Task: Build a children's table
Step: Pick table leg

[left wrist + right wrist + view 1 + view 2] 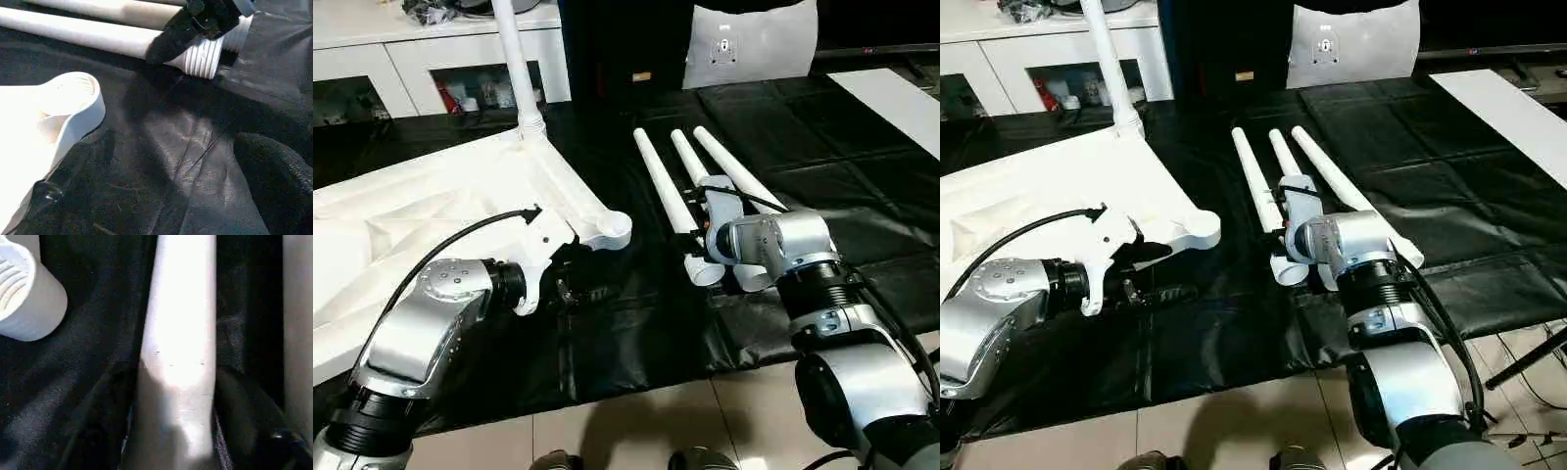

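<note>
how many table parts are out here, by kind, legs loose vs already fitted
Tabletop: 1
Fitted leg, standing upright in the top's far corner: 1
Loose legs lying side by side on the black mat: 3
Total: 5 parts

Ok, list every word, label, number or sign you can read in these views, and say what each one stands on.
No text can be read anywhere.
White panel leaning at the back: a small dark mark sits at its middle, too small to read.
Dark cabinet beside it: a small orange tag on its front, too blurred to read.
Table top, the legs on the black mat, and the silver forearms: no lettering visible.
</note>
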### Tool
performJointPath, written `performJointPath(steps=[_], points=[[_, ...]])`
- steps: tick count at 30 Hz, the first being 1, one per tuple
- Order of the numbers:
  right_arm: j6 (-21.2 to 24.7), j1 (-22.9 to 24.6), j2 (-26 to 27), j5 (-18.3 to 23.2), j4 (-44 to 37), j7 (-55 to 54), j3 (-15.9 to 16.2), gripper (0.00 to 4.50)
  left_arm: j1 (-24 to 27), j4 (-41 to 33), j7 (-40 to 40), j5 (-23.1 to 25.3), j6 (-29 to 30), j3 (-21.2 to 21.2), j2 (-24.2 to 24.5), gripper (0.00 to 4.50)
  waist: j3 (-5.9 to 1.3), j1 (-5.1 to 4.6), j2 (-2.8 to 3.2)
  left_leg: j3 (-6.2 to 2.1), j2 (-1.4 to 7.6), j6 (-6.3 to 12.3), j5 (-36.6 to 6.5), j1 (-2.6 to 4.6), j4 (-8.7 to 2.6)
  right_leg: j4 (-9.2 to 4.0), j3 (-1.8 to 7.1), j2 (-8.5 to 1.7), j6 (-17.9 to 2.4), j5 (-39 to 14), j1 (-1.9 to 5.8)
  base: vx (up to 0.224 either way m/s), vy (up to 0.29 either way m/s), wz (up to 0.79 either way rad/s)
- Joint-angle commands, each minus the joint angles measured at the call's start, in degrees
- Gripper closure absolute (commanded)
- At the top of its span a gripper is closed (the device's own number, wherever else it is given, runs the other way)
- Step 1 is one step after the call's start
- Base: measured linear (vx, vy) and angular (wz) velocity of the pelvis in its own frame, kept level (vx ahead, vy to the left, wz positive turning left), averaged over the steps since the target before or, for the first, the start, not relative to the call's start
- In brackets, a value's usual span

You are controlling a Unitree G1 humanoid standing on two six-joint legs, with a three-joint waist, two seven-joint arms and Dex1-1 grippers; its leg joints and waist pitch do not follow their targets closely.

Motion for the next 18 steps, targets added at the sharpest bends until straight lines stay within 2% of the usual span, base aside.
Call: performJointPath(steps=[1,3,5,11,14,15,16,17,18], points=[[-0.34,-0.43,0.49,0.34,0.92,-0.43,-0.52,2.17,0.13,-0.15,0.73,-0.16,0.41,-0.26,-0.01,0.19,-5.01,0.21,-0.03,-1.03,2.73,0.15,-7.75,0.87,-3.35,-4.24,3.11,-4.44,-11.37,-12.32,3.32,0.0,0.0,0.0],[-0.6,-0.52,0.59,0.44,1.14,-0.61,-0.97,2.31,0.08,-0.05,1.03,-0.25,0.4,-0.21,-0.09,0.19,-4.96,0.17,-0.22,-1.01,2.69,0.18,-7.94,0.79,-3.33,-4.32,3.11,-4.45,-11.14,-12.97,3.34,0.0,0.0,0.0],[-1.28,-0.6,0.76,0.73,1.42,-1.16,-1.94,2.5,0.01,0.1,1.33,-0.34,0.42,-0.19,-0.21,0.19,-4.9,0.17,-0.11,-1.08,2.75,-0.04,-8.44,0.87,-3.34,-4.38,3.1,-4.45,-10.83,-14.28,3.2,0.0,0.0,0.0],[-4.84,-0.6,1.1,1.81,0.1,-2.96,-5.22,2.59,-0.11,0.58,2.66,-0.97,0.88,0.92,-0.95,0.19,-5.03,0.12,0.0,-1.05,2.7,-0.31,-8.89,0.91,-3.24,-4.36,3.05,-4.37,-10.54,-14.09,3.08,0.0,0.0,0.0],[-12.4,1.14,1.87,4.43,-4.58,-2.28,-8.7,2.59,-1.77,2.26,5.31,-1.31,-0.35,3.03,-3.22,0.19,-5.21,0.24,0.14,-1.06,2.69,0.12,-8.04,0.83,-3.09,-4.19,3.04,-4.42,-10.42,-12.46,3.21,0.0,0.0,0.0],[-16.34,2.25,2.11,5.82,-7.04,-0.6,-9.94,2.6,-3.24,3.54,7.55,-1.94,-0.08,4.99,-5.13,0.09,-5.17,0.18,0.04,-0.96,2.62,0.47,-7.79,0.67,-3.15,-4.28,3.02,-4.31,-10.35,-12.07,3.23,0.0,0.0,0.0],[-19.1,3.16,2.38,7.43,-9.1,1.25,-11.23,2.6,-4.58,4.61,9.46,-2.62,0.36,6.74,-6.78,0.04,-5.15,0.34,0.02,-0.82,2.67,0.84,-8.14,0.82,-3.04,-4.52,3.07,-4.35,-10.11,-11.82,3.14,0.0,0.0,0.0],[-19.98,3.87,2.83,9.71,-10.95,2.92,-13.2,2.6,-5.83,5.38,10.96,-3.8,0.77,8.52,-8.46,0.04,-5.32,0.49,-0.08,-0.87,2.65,1.33,-7.3,0.65,-2.99,-4.29,3.05,-4.37,-10.42,-10.61,3.41,0.0,0.0,0.0],[-19.79,4.07,2.9,10.36,-11.41,3.52,-13.6,2.6,-6.09,5.41,11.15,-4.25,0.93,8.92,-8.86,0.0,-5.37,0.65,-0.11,-0.99,2.73,1.85,-6.85,0.67,-3.02,-4.15,2.98,-4.36,-10.7,-9.92,3.5,0.0,0.0,0.0]])
